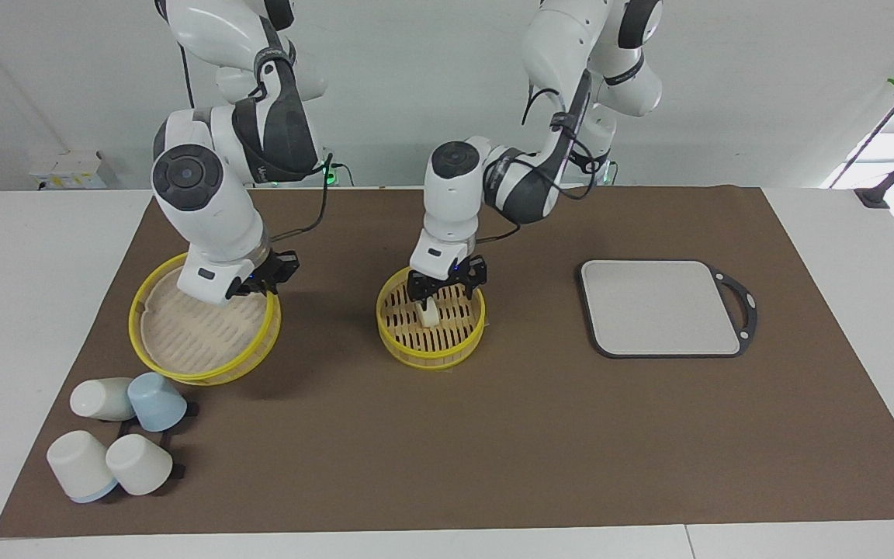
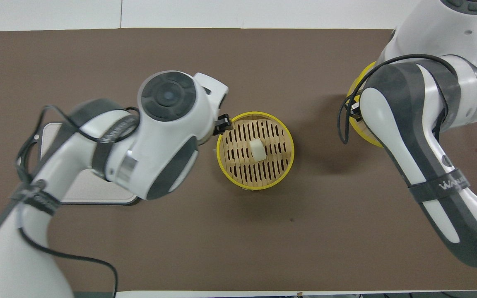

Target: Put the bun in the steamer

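Brown matting covers the table [image 1: 540,435], and on or above it, largest first, are the pale cutting board [image 1: 660,307] toward the left arm's end, the steamer lid [image 1: 202,341] toward the right arm's end, and the steamer [image 1: 431,345] between them. The lid hangs tilted, one edge up, with the right pincer [image 1: 265,283] at its raised rim; that pincer grips the rim. That arm is carrying the lid.

The left pincer [image 1: 445,299] is moving well above the steamer, by its rim, with its fingers spread, and the bun [image 1: 429,313] sits on the slats near the middle, below and off to one side of them. In the overhead view the bun [image 2: 256,149] shows free on the slats.

The placing looks all but done. Judged from this, the good way to finish is to keep the left pincer well up, fingers kept apart, so neither tip drags the soft bun or catches the yellow rim. Four upturned cups [image 1: 117,442] lie clustered farther from the robots than the lid.
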You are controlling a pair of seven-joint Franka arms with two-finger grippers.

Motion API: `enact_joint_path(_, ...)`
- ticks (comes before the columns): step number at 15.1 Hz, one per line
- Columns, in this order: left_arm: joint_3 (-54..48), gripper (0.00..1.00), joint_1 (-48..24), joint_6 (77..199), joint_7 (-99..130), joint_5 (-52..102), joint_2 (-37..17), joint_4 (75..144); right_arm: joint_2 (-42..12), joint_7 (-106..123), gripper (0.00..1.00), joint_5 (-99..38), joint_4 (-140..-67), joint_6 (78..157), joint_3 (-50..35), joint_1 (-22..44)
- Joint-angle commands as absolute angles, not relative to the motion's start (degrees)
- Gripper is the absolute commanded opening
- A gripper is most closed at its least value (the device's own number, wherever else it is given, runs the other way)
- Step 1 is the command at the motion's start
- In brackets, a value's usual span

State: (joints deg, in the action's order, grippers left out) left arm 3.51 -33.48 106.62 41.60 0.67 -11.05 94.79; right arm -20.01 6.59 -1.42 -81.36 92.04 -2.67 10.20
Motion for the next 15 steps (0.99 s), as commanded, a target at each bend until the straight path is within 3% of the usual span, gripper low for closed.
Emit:
enact_joint_path(1,3.1,1.00,-21.7,99.5,28.7,2.1,-3.6,96.7,-18.4,-6.5,0.00,-2.3,-83.4,98.0,-2.9,18.5)
enact_joint_path(6,3.6,1.00,-6.6,92.3,2.4,0.1,-1.1,94.8,-22.9,-26.2,0.00,-1.3,-83.1,107.8,-2.6,32.0)
enact_joint_path(9,3.8,1.00,-4.8,88.8,-1.5,-0.4,-0.9,93.1,-26.3,-30.8,0.00,0.7,-84.5,114.3,-2.7,34.2)
enact_joint_path(15,4.2,1.00,-4.6,84.8,-1.9,-0.4,1.8,93.2,-26.2,-32.2,0.00,0.1,-88.9,118.6,-2.8,35.2)
